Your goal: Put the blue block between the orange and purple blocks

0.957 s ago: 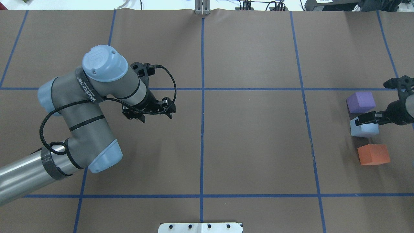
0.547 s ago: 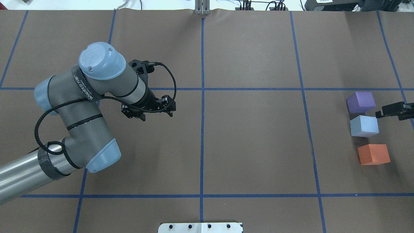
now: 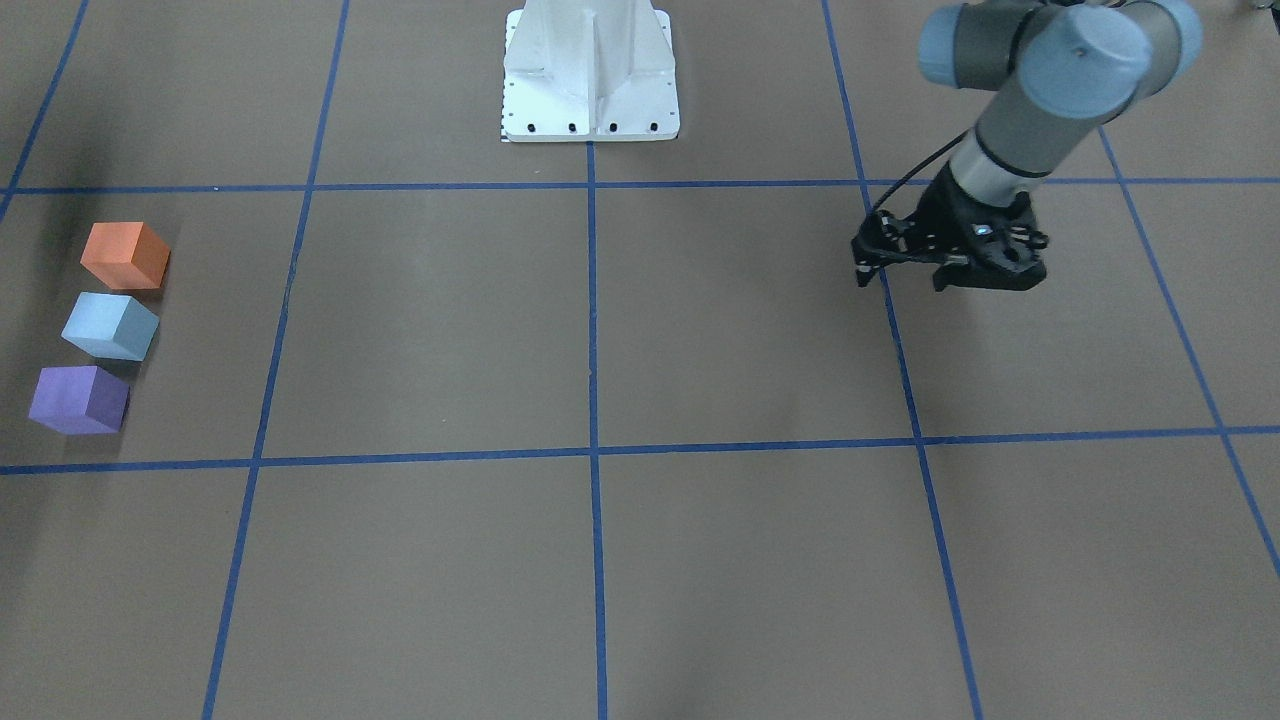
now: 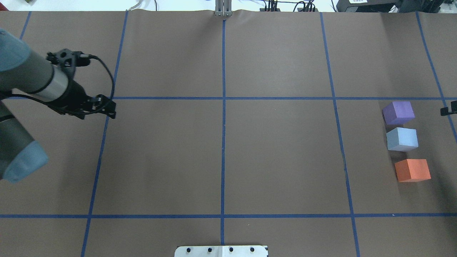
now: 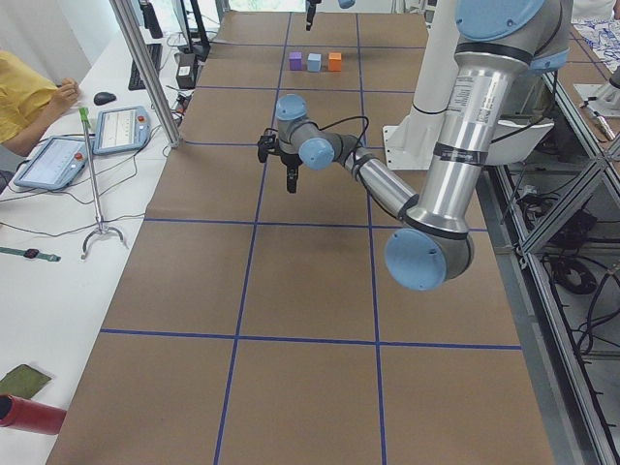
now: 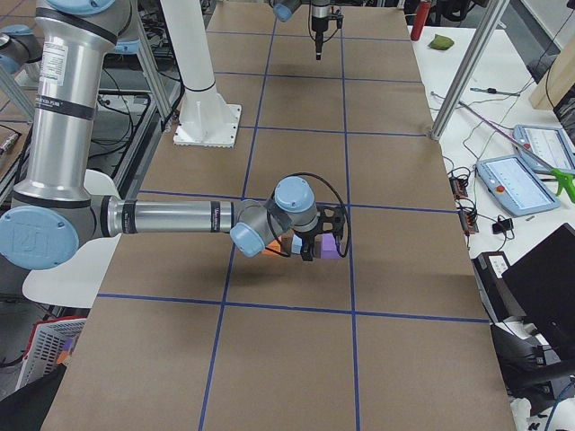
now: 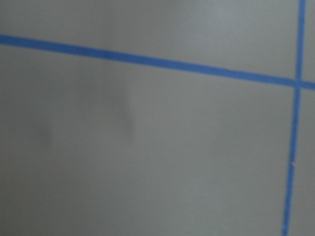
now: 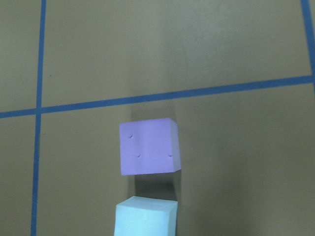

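Where the blue block (image 4: pixel 402 139) lies: free on the counter (image 4: pixel 278 160), between the purple block (image 4: pixel 398 112) and the orange block (image 4: pixel 412 170), nearer the purple.
Right gripper (image 4: pixel 448 110): near the purple block, only a sliver in view; I cannot tell its opening.
Left gripper (image 3: pixel 900 278): spread wide, empty, well apart from the row.
Risk: a low sweep by the right gripper could nudge these light-looking blocks and break the row.

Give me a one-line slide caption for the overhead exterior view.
Pale blue foam cube sits in a row between a purple foam cube and an orange foam cube.
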Available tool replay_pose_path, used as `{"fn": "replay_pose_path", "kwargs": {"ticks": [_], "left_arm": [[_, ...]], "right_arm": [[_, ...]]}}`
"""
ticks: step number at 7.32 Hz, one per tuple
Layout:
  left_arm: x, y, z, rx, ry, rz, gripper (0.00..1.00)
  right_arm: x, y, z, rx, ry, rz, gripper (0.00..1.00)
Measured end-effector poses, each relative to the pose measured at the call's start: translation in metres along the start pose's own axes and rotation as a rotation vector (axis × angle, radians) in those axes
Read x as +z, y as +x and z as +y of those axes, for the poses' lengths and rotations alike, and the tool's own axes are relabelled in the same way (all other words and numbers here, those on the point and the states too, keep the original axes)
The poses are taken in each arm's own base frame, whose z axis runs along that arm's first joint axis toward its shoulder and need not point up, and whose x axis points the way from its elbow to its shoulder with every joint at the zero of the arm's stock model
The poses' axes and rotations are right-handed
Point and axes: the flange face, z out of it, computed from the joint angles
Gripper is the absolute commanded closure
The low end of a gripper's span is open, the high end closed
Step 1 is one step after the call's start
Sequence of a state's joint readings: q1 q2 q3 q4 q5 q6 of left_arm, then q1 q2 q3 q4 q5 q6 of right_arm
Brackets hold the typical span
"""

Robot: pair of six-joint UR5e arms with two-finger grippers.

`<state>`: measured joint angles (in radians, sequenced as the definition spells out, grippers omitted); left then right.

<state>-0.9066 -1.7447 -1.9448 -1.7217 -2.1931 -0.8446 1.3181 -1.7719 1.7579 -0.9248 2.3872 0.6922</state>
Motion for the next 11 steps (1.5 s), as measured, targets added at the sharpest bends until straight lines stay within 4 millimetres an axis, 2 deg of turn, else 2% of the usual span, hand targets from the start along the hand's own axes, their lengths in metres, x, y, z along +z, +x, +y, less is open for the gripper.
{"fn": "replay_pose_path", "kwargs": {"ticks": [4,5,6,7,9,11], "left_arm": [[-0.075,-0.259,0.024,0.210,0.019,-0.099,0.00],[-0.086,-0.310,0.029,0.214,0.021,-0.093,0.00],[-0.093,-0.344,0.037,0.207,0.026,-0.088,0.00],[-0.095,-0.361,0.045,0.198,0.028,-0.088,0.00],[-0.102,-0.370,0.049,0.167,0.045,-0.101,0.00],[-0.115,-0.391,0.050,0.101,0.073,-0.148,0.00]], "right_arm": [[-0.035,0.045,-0.022,-0.122,-0.027,0.087,0.00],[-0.040,0.049,-0.030,-0.139,-0.043,0.100,0.00],[-0.043,0.048,-0.038,-0.151,-0.065,0.110,0.00],[-0.045,0.046,-0.047,-0.161,-0.095,0.120,0.00],[-0.053,0.035,-0.058,-0.181,-0.150,0.131,0.00],[-0.062,0.019,-0.057,-0.190,-0.186,0.132,0.00]]}}
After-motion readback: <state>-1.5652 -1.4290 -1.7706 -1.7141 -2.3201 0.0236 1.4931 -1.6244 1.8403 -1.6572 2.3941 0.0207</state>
